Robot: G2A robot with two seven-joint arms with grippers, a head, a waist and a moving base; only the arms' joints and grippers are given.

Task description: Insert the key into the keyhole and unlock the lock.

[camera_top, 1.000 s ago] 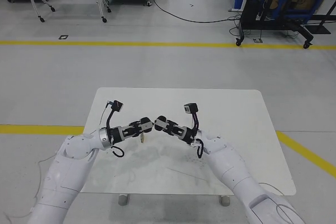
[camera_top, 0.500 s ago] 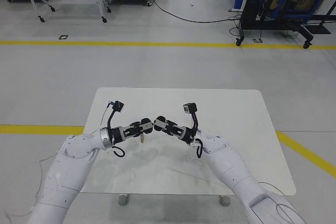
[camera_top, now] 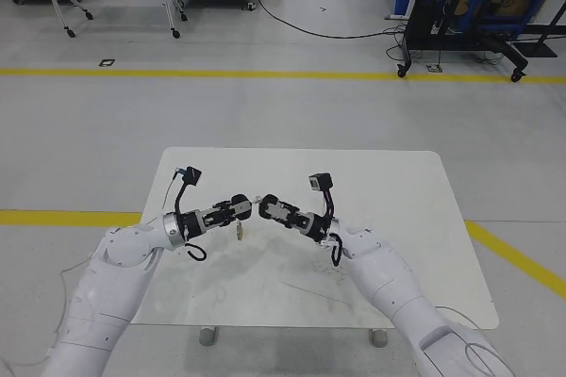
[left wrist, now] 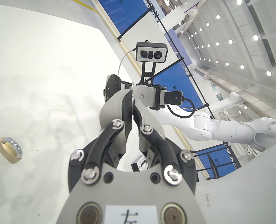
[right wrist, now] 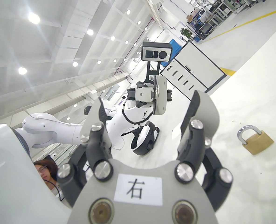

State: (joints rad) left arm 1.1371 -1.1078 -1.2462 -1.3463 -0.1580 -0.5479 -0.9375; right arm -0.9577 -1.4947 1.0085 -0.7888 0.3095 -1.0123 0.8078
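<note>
A brass padlock [right wrist: 259,141] with a silver shackle lies on the white table [camera_top: 387,245], also seen in the left wrist view [left wrist: 7,149]. In the top view the padlock [camera_top: 238,229] sits just in front of the two grippers, which meet tip to tip above the table's middle left. My left gripper [left wrist: 131,108] is shut, its pads pressed together, with what looks like a key between them. My right gripper [right wrist: 149,101] is open with nothing between its fingers, facing the left gripper [camera_top: 245,205] closely. The right gripper [camera_top: 263,203] hovers off the padlock.
The white table has bare surface to the right and front of the arms. Its front-left edge lies close behind the left arm. Yellow floor lines and wheeled frames stand beyond the table.
The left arm has shifted a little to the left and back, uncovering more of the padlock below its gripper. The right arm has barely moved.
</note>
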